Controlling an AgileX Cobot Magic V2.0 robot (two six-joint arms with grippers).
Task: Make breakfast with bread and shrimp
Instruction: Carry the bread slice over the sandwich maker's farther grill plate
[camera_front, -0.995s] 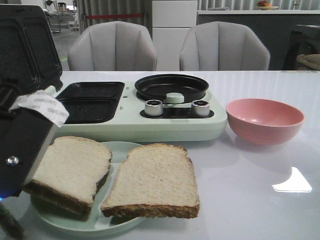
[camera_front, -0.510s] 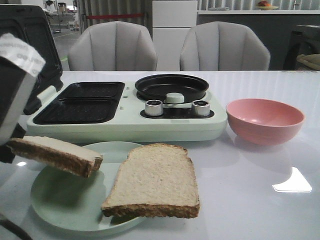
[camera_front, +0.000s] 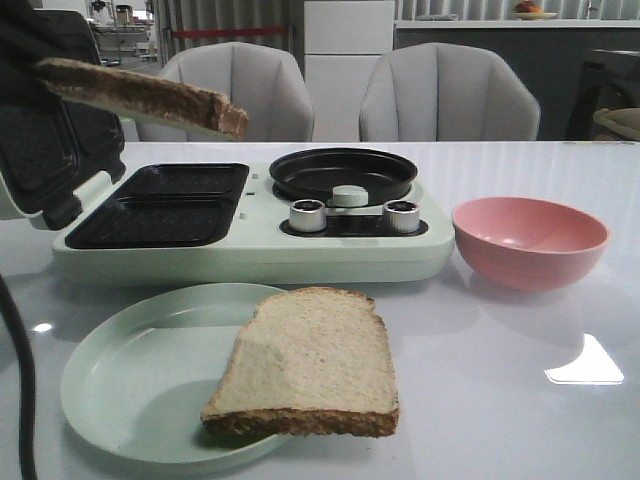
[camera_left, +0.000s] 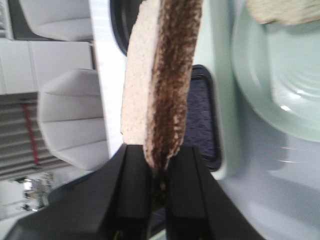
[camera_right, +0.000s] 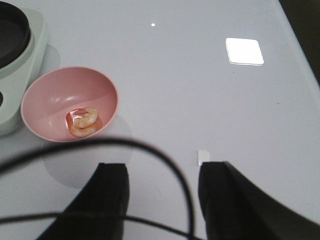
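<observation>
The front view sits low at the near edge of the surface (camera_front: 500, 420), facing far toward the chairs (camera_front: 225, 95). The left wrist view rides high on the left, close behind its claw (camera_left: 159, 165), looking down on the plate (camera_left: 280, 100) that the front view also shows (camera_front: 120, 380). The right wrist view looks steeply down from the right, sharing the pink bowl (camera_right: 60, 90) with the front view (camera_front: 528, 240).

Soft, even indoor light. A bright overhead lamp glares as a white patch on the glossy table (camera_front: 500, 410) in both front and right wrist views. The left wrist view is blurred; shadows stay faint.
</observation>
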